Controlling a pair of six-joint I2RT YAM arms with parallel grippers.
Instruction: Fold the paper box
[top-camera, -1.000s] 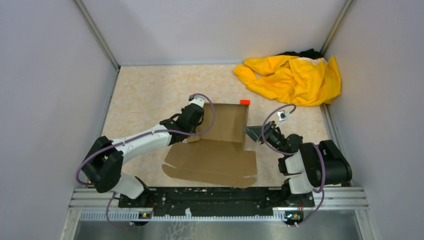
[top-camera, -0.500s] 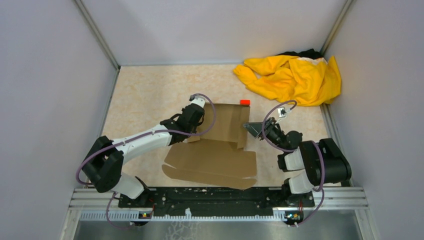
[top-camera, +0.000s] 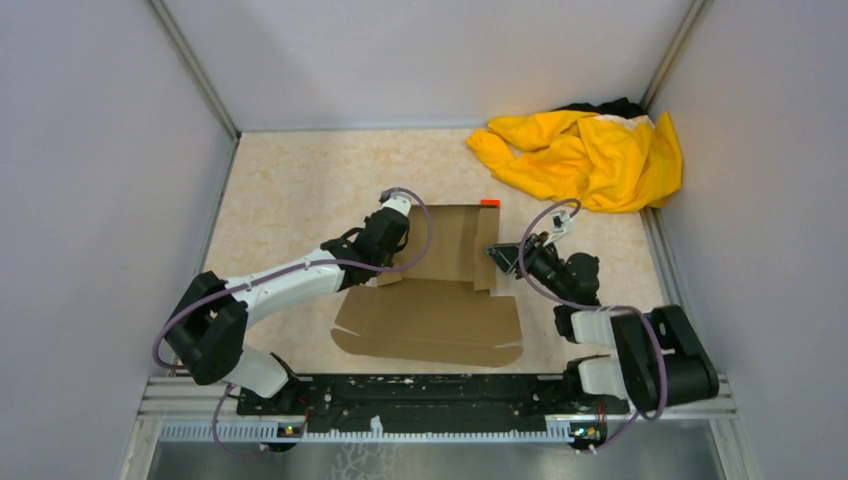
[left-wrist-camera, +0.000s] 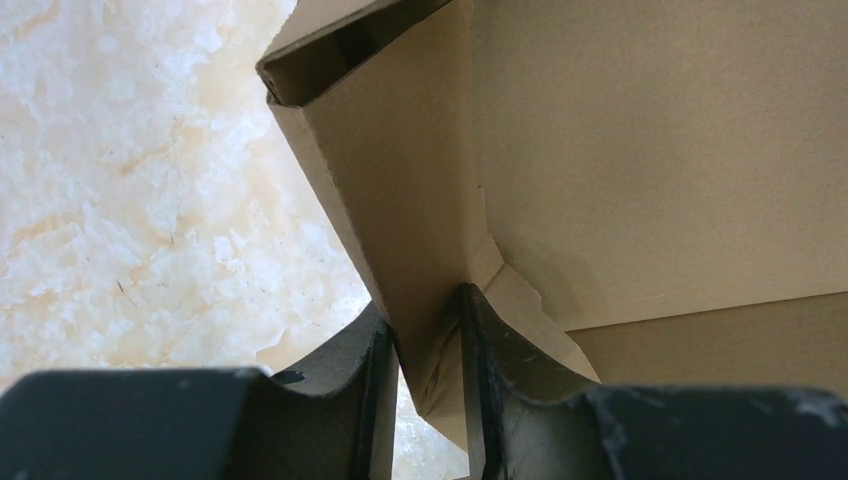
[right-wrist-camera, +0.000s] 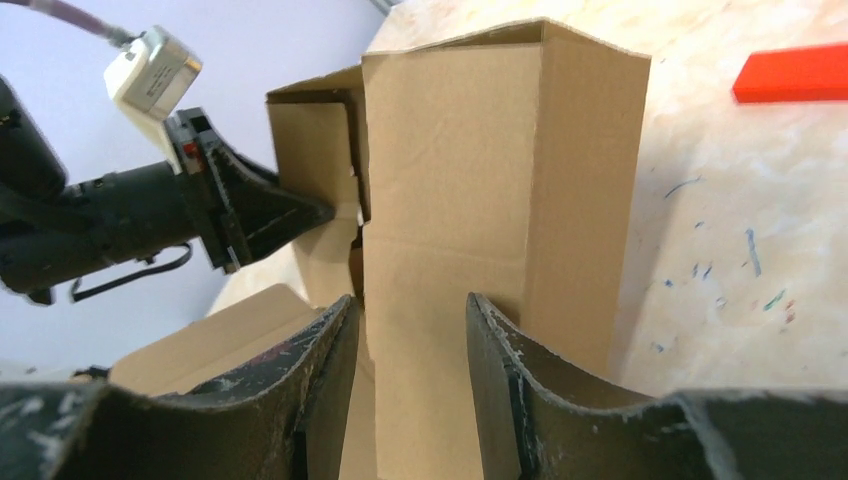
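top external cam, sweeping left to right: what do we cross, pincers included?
By their middles: left pincer → paper box → right pincer → yellow cloth. The red block is left out: it sits too level with the right pincer to rank.

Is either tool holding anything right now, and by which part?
The left tool pinches the brown corrugated cardboard box by its left side wall. The right tool is at the right wall, holding nothing.
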